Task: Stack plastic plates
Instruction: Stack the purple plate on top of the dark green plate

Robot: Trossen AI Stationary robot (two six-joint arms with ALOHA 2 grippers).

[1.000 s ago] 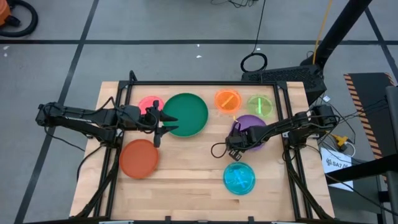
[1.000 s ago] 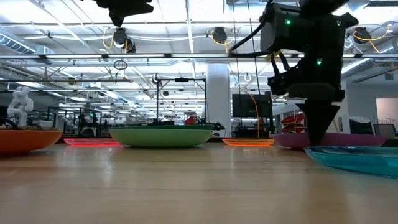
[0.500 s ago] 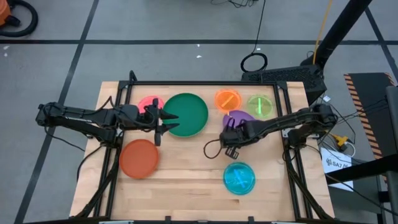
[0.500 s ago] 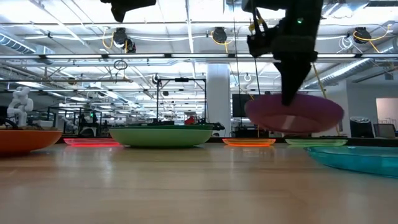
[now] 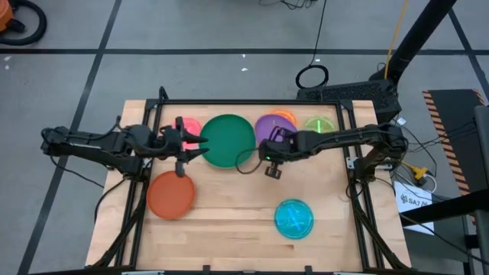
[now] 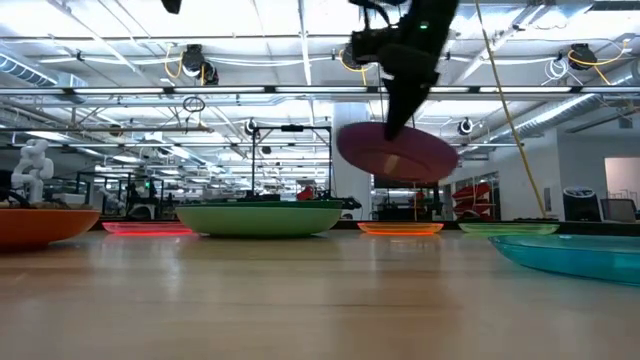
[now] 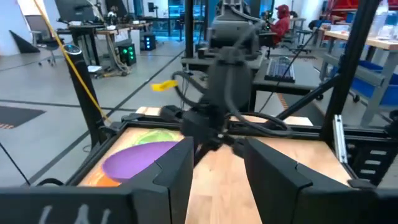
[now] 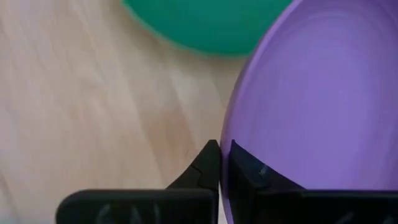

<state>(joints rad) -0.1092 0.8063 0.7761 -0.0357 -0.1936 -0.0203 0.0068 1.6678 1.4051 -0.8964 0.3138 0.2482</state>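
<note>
A: Right gripper — status?

B: Fingers were clamped on the rim of the round purple plastic plate; the right wrist view showed both tips pinched over that rim. A second ago the plate lay on the table at the right; half a second ago it was lifted, and by this entry it hung well above the wood, tilted, over the orange plate and just beside the large dark green plate.

A: Meaning for the stack?

B: Judged as a carry toward the dark green plate, the likely base. Not yet set down.

A: Left gripper?

B: Fingers were spread, empty, near the dark green plate's left rim, over the pink plate. It had shifted slightly.

A: Clearance?

B: Bare wood lay open toward the front, between the red-orange plate and the translucent blue plate. The back row was crowded; the light green plate sat close to the table's frame rail.
</note>
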